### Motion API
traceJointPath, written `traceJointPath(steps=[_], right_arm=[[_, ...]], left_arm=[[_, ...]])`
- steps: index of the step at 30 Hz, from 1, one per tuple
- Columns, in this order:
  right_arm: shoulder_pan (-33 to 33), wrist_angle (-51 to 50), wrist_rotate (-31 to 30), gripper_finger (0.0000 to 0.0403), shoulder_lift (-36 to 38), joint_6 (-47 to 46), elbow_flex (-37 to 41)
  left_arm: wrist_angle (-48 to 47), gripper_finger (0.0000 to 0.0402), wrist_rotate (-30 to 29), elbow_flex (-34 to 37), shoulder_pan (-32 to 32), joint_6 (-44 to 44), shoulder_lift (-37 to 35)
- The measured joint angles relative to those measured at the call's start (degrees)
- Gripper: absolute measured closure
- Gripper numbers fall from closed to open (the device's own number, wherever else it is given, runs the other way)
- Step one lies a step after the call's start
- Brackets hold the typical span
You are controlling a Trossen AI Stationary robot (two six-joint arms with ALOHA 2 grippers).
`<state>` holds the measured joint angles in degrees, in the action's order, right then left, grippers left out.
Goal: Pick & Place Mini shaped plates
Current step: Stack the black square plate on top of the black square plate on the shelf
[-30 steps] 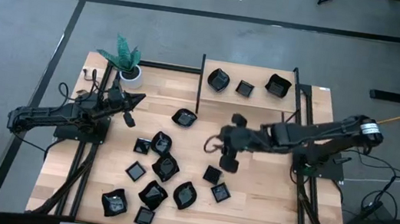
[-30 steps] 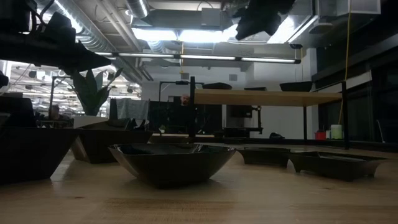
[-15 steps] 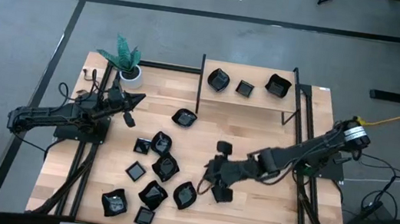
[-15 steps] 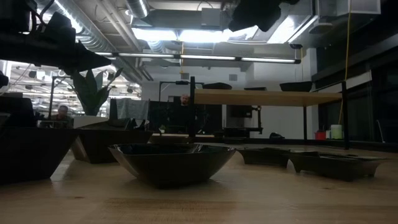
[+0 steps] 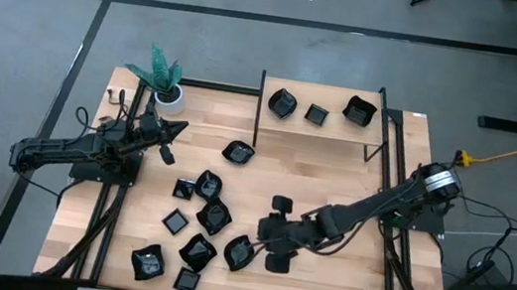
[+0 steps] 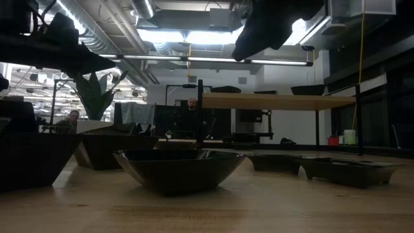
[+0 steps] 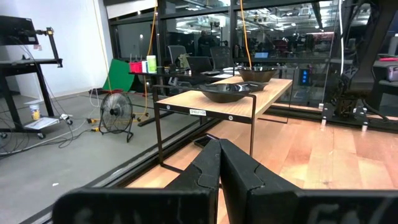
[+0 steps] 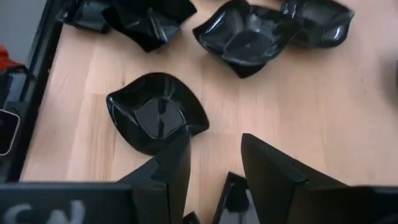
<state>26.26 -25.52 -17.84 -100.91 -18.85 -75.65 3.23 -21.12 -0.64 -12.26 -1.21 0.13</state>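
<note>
While the left gripper (image 5: 169, 140) waited clenched near the desk's back-left corner, the right gripper (image 5: 262, 244) hung released over the front middle, its fingers (image 8: 176, 163) just beside a leaf-shaped mini plate (image 8: 156, 118); other mini plates (image 5: 199, 217) lay scattered front-left.

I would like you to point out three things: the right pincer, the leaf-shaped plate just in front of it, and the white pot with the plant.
right pincer (image 8: 214, 165): right wrist view, gap between its open fingertips.
leaf-shaped plate (image 8: 155, 118): right wrist view, centre of its hollow.
white pot (image 5: 171, 97): high view, its rim.
</note>
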Motion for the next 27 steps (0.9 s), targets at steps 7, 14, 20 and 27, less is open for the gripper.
traceJointPath(steps=[7,14,20,27], right_arm=[[0.63,-12.06,1.05,0.0261,-4.43,-4.57,-9.94],[0.56,-28.48,5.0,0.0261,-9.64,-14.08,-20.63],[-2.51,-29.7,5.11,0.0261,-13.59,-15.75,-21.43],[-5.89,-29.21,10.55,0.0261,-18.88,-17.23,-21.43]], left_arm=[[-0.01,0.0398,0.0,0.02,-0.01,-0.01,0.01],[0.01,0.0398,0.0,0.01,-0.01,0.0,0.0],[-0.01,0.0398,0.0,0.02,-0.01,0.0,-0.01],[-0.01,0.0398,0.0,0.01,0.01,0.0,0.01]])
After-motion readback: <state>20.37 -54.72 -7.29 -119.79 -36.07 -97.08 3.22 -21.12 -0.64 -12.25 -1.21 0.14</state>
